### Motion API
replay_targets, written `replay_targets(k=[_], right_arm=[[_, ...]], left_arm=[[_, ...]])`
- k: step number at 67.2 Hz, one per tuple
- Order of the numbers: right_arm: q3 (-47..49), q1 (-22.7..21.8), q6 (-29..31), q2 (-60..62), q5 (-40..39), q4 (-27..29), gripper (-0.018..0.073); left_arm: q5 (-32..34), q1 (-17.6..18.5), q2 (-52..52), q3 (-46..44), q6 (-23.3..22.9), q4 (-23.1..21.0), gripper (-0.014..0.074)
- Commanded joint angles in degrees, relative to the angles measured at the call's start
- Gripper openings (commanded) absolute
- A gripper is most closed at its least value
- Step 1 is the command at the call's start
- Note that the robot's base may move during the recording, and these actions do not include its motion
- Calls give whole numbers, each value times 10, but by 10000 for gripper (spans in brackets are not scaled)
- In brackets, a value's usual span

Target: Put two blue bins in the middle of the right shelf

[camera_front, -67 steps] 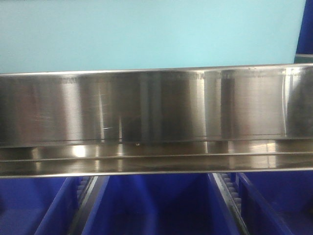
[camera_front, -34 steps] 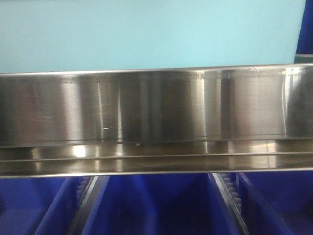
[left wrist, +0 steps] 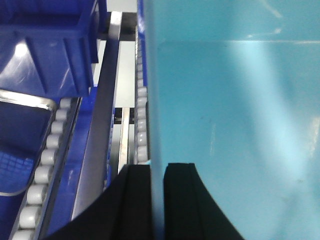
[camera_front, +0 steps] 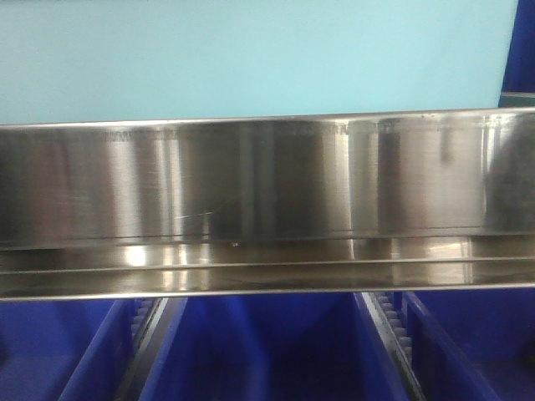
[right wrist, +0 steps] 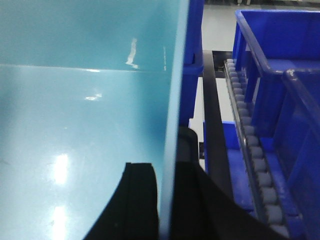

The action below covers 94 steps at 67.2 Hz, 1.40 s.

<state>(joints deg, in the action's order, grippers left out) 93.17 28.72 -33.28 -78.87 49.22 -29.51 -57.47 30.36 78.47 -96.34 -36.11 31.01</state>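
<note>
Left gripper [left wrist: 157,169], right gripper [right wrist: 166,152] each clenched on the pale blue bin [camera_front: 251,58], one wall apiece; I'd keep it level above steel rail [camera_front: 267,180]; push evenly.

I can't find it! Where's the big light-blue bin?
The large pale cyan-blue plastic bin fills the front view's top, above the shiny steel shelf rail, its walls pinched by the left gripper and right gripper.

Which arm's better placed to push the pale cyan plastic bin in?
Neither alone: left gripper and right gripper each clamp an opposite wall of the pale cyan plastic bin, so likely both.
</note>
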Motion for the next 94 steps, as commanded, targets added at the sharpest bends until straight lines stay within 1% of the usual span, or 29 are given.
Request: replay_targets(k=[1, 6, 14, 20, 27, 33, 38, 51, 64, 80, 83, 88, 90, 91, 94], right_arm=[[-28, 6, -26, 19, -36, -16, -141], [-51, 6, -27, 28, -48, -17, -141], [-87, 6, -37, 43, -57, -17, -141], [-115, 6, -44, 52, -78, -17, -141], [-140, 6, -50, 54, -101, -17, -141], [-158, 6, -58, 54, -110, -17, -141], [-176, 6, -69, 54, -123, -18, -141], [-216, 6, -73, 54, -148, -23, -141], [-234, 6, -73, 53, -158, -32, -141], [-234, 4, -73, 53, -163, -34, -141], [-234, 4, -73, 53, -160, -34, -105], [-234, 4, -73, 53, -154, -34, 62], [-234, 4, -74, 53, -152, -34, 132], [-234, 4, -73, 53, -150, -34, 183], [-234, 4, -73, 53, -145, -34, 256]], left_arm=[[42, 8, -21, 31, -17, 8, -111], [59, 8, -31, 61, -19, 6, -111], [97, 8, -43, 110, -20, -12, -111], [109, 8, -44, 130, -21, -25, -111], [121, 8, -44, 151, -21, -25, -111], [125, 8, -44, 168, -30, -25, -111], [154, 8, -44, 191, -35, -23, -111], [199, 8, -45, 260, -62, -22, -111], [214, 8, -46, 275, -63, -22, -111], [213, 8, -46, 275, -63, -22, -107], [213, 8, -46, 275, -63, -22, -82], [213, 8, -46, 275, -63, -22, 0], [211, 8, -46, 274, -62, -22, 43], [210, 8, -46, 274, -62, -22, 77], [207, 8, -46, 270, -62, -20, 134]])
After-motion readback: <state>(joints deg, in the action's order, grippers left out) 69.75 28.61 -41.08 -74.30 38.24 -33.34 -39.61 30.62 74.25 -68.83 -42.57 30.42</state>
